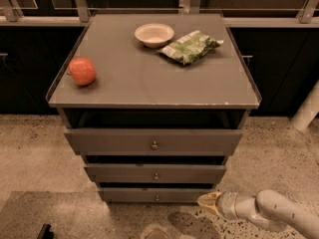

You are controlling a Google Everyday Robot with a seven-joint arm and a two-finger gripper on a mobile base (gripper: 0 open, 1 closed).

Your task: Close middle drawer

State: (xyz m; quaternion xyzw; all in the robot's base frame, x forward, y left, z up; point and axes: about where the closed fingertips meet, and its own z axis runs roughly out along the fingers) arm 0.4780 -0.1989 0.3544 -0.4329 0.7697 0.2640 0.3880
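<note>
The grey cabinet (149, 78) has three flat-fronted drawers, each with a small round knob. The middle drawer (124, 174) sits between the taller top drawer (109, 142) and the narrow bottom drawer (129, 195). A dark gap shows above its front, and its front lies a little behind the top drawer's. Its knob (156, 176) is in plain sight. My gripper (207, 202) is low at the right, beside the bottom drawer's right end and below the middle drawer's right corner. It holds nothing that I can see.
On the cabinet top lie a red apple (82, 71), a white bowl (154, 35) and a green chip bag (190, 46). Speckled floor surrounds the cabinet. Dark cupboards and a rail stand behind. A white post (306, 108) stands at the right.
</note>
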